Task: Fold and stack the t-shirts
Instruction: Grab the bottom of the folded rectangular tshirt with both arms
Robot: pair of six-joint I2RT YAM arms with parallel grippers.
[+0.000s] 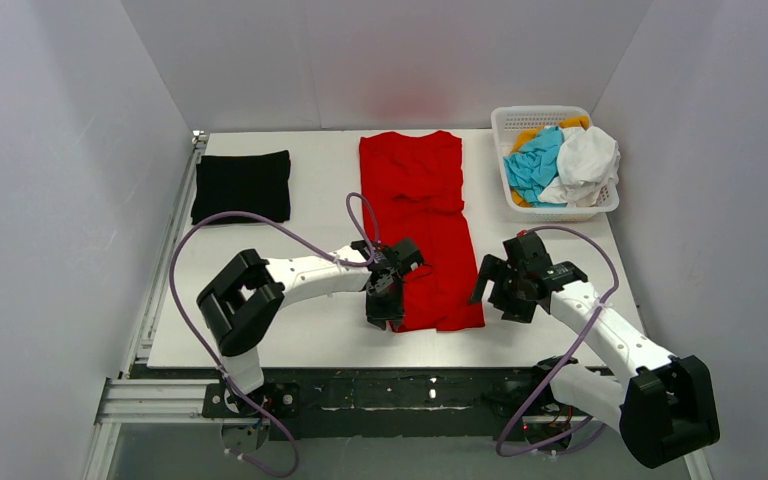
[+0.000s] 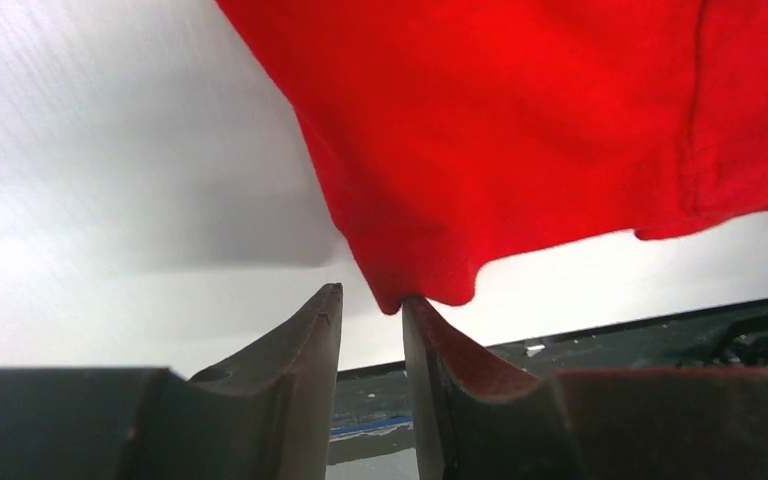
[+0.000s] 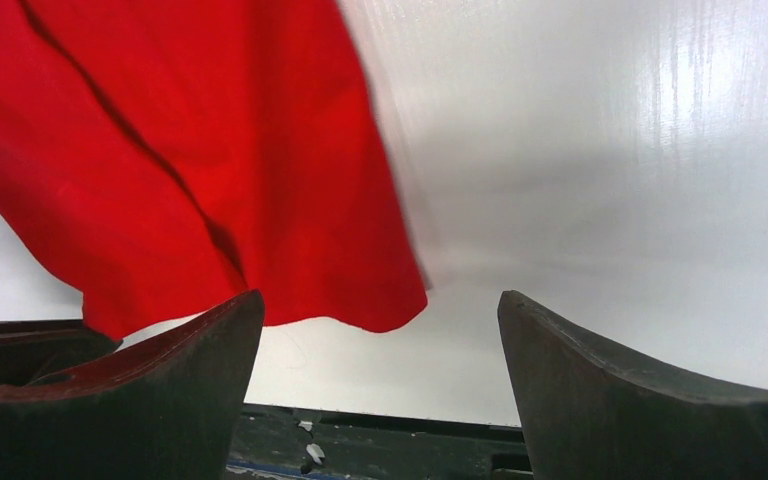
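**Top external.** Red t-shirt [image 1: 420,210] lay lengthwise at mid-table. Left gripper [image 1: 385,300] sat at its near-left hem corner, and right gripper [image 1: 500,290] stood just beside the near-right corner. Risk: if only one corner got gripped, a lift would likely skew the fold. The left fingertips were hidden behind the wrist.

**Left wrist.** The jaws were drawn close but still a little open at the tip of the hem corner. Risk: once closed, so shallow a bite could slip out. How many cloth layers would be caught was unclear.

**Right wrist.** The jaws were spread wide and held nothing, with the hem corner nearer the right finger. Risk: closing here would likely miss the cloth. The shirt's far end was cut off.
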